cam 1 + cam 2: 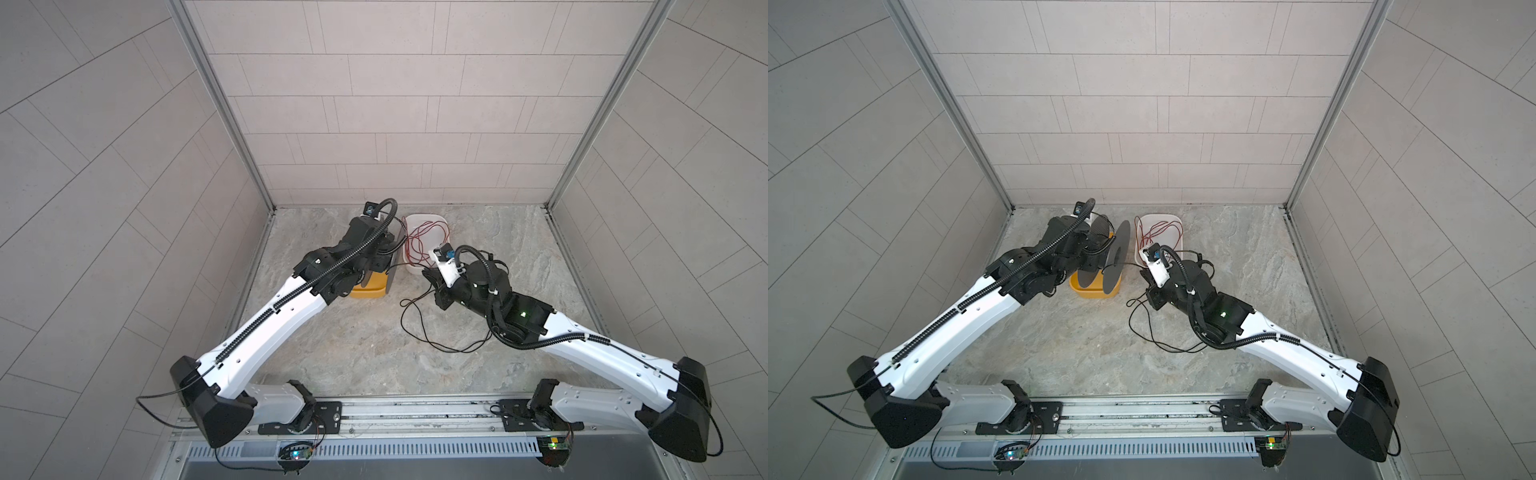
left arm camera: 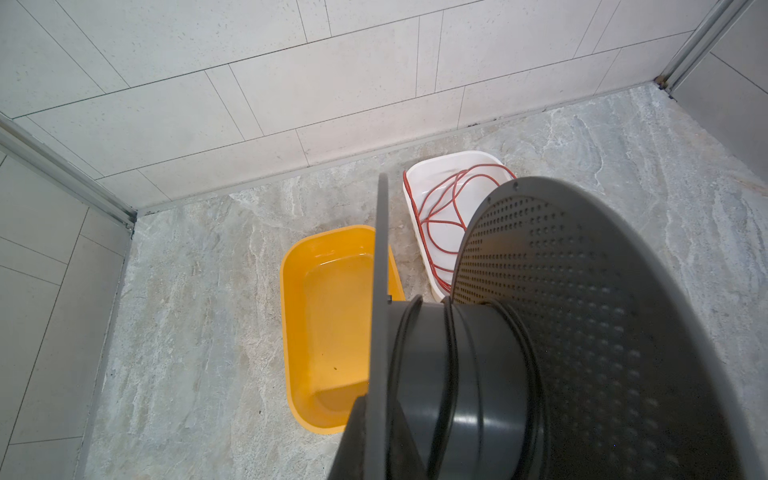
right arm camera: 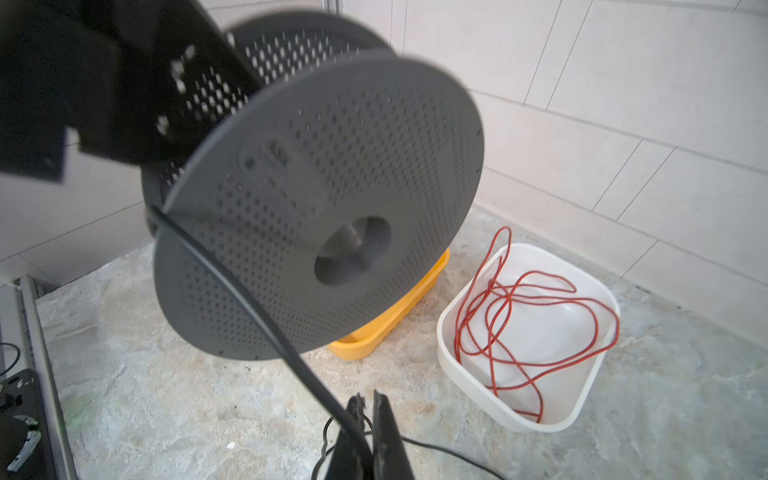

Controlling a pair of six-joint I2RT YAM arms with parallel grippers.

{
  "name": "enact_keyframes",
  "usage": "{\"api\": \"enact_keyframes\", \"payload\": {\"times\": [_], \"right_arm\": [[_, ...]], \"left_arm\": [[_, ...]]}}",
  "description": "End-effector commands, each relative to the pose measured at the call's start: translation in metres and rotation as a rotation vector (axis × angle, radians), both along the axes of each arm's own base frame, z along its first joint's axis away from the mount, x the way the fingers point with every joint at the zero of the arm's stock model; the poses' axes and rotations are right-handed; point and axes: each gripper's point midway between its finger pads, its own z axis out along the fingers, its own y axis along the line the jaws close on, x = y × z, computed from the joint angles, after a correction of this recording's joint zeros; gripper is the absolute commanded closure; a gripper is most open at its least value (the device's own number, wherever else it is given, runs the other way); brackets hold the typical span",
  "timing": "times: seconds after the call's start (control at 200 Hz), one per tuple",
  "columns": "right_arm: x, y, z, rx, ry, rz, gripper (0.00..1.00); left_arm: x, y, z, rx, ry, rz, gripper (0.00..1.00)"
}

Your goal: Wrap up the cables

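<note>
Where routed off the grey spool (image 3: 316, 208), find the black cable (image 3: 291, 357) nipped between the fully closed jaws of the right pincer (image 3: 369, 402), with slack looped on the worktop (image 1: 353, 357) near that arm. Note left pincer (image 2: 376, 419) clamped shut on one spool flange, above the yellow tub (image 2: 284, 291).

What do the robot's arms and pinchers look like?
The left arm and right arm are white with black joints. A ribbed black hose runs along each. The right arm has a green light. The right gripper has thin black fingers.
</note>
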Motion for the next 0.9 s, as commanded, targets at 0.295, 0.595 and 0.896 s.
{"api": "enact_keyframes", "payload": {"times": [0.295,0.595,0.896], "right_arm": [[0.023,-0.023,0.059,-0.026,-0.132,-0.088,1.0],[0.046,-0.029,0.061,-0.019,-0.113,-0.127,1.0],[0.074,-0.034,0.045,0.01,-0.059,-0.154,1.0]], "left_arm": [[-0.017,-0.005,0.002,-0.05,-0.032,-0.043,1.0],[-0.028,-0.009,0.001,-0.054,-0.017,-0.103,1.0],[-0.038,-0.009,0.009,-0.05,-0.005,-0.156,1.0]]}}
